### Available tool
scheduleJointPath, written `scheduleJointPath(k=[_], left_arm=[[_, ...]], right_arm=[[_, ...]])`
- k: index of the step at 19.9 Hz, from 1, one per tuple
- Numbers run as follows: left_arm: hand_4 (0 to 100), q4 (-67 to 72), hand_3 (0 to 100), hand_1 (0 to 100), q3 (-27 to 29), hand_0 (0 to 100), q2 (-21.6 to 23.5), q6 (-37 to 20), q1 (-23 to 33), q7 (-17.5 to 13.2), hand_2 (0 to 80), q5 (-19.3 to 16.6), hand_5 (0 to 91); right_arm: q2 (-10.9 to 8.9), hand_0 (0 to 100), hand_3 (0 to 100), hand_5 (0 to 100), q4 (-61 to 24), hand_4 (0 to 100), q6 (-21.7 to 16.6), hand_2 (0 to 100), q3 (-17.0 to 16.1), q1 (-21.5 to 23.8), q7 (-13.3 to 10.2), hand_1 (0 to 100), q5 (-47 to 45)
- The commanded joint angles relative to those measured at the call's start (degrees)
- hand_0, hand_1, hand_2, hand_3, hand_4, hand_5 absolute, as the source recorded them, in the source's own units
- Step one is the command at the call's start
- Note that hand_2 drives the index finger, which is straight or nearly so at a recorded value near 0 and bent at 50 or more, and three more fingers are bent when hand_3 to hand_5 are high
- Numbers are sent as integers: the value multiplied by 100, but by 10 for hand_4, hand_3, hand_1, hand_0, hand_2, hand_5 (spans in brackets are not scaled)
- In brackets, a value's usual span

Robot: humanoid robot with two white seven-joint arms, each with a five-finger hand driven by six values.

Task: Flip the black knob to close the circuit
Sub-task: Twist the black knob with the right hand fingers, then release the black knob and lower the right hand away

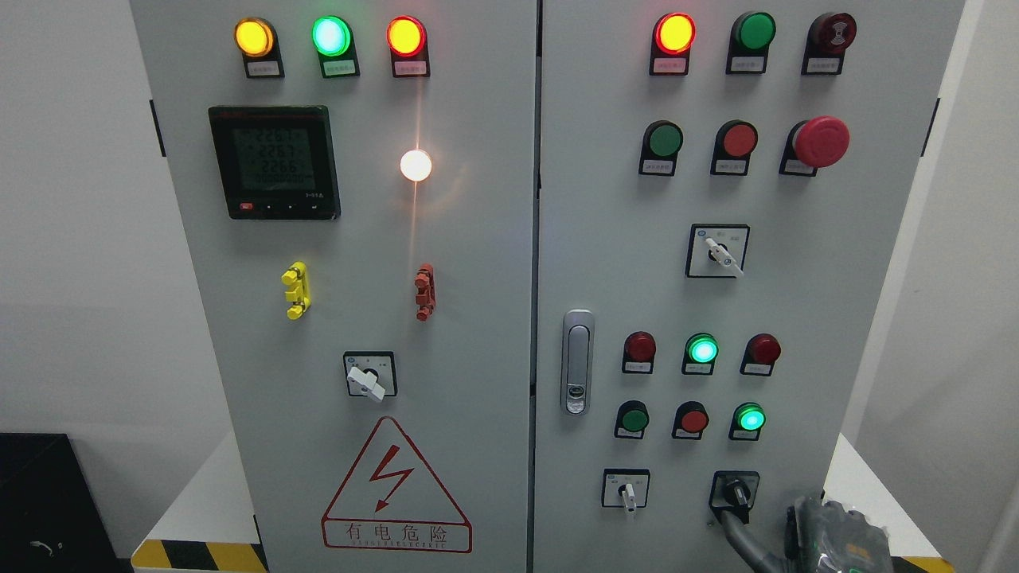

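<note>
I'm facing a two-door cabinet [478,318]. On its left door the meter [275,163] sits upper left, with a rotary switch [369,376] below it and the warning sign [396,489] lowest. On the right door, the door handle [577,362] is beside the seam, and the knob [736,493] sits bottom right, with my right hand [828,533] just beside it.

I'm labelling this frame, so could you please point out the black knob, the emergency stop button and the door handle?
black knob [736,493]: head view, centre of the knob.
emergency stop button [822,141]: head view, red mushroom cap.
door handle [577,362]: head view, middle of the silver lever.
</note>
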Motion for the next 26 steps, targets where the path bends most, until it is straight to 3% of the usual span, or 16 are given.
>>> scheduleJointPath(k=[1, 26], left_arm=[[0, 0, 0, 556, 0, 120, 2, 2, 35, 1, 0, -2, 0], [0, 0, 0, 556, 0, 120, -6, 2, 35, 1, 0, 7, 0]], right_arm=[[-8, 0, 1000, 1000, 5, 997, 11, 924, -112, -3, 7, 0, -10], [-34, 0, 1000, 1000, -30, 997, 2, 921, -279, -91, -11, 0, -72]])
